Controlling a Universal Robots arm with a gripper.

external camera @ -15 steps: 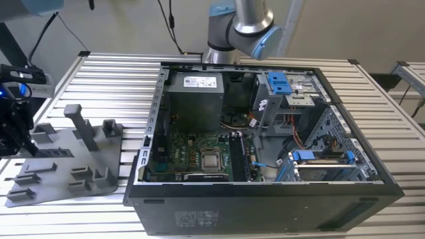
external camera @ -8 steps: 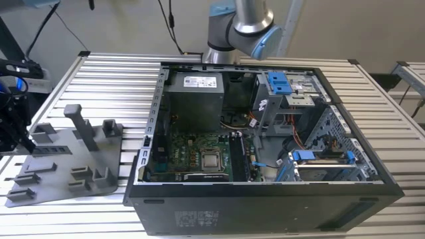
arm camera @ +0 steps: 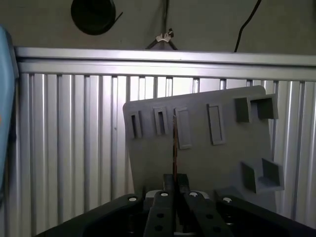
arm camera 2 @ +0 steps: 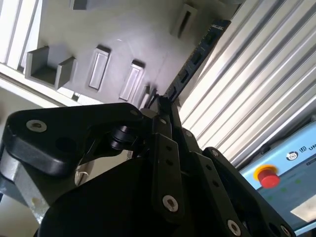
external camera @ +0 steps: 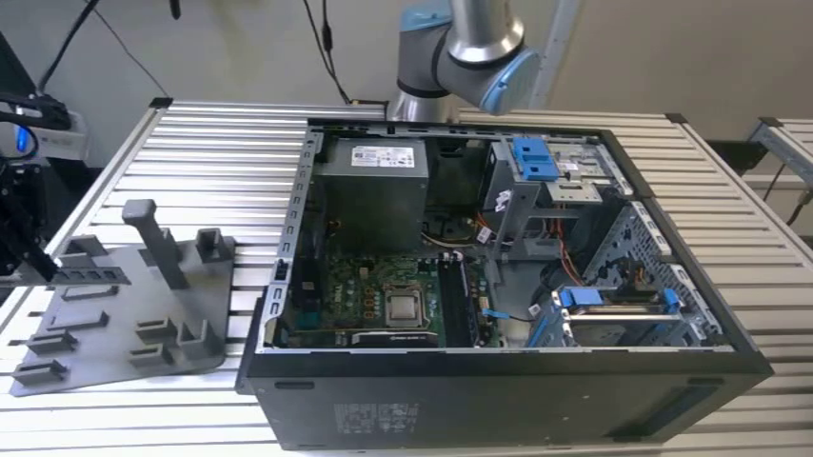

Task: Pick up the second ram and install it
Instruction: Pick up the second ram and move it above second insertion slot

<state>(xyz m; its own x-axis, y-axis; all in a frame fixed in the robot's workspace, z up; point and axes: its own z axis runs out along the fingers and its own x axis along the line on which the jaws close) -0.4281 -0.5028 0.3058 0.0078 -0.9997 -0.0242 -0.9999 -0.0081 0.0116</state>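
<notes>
The second ram (arm camera 2: 197, 54) is a slim dark stick clamped between the fingers of my gripper (arm camera 2: 160, 102), which is shut on one end of it. In the first wrist view the ram (arm camera: 174, 143) shows edge-on, sticking out from the gripper (arm camera: 175, 180) over the grey holder tray (arm camera: 207, 158). In the exterior view the gripper (external camera: 46, 268) is at the far left, with the ram (external camera: 91, 276) held level over the tray (external camera: 128, 357). Whether the ram still touches a tray slot is unclear.
The open computer case (external camera: 508, 381) lies to the exterior view's right of the tray, with the motherboard (external camera: 381, 286), grey power-supply box (external camera: 371, 190) and blue drive brackets (external camera: 610, 300) inside. Upright holder blocks (external camera: 159, 243) rise from the tray. A red stop button (arm camera 2: 267, 176) sits beyond the slatted table.
</notes>
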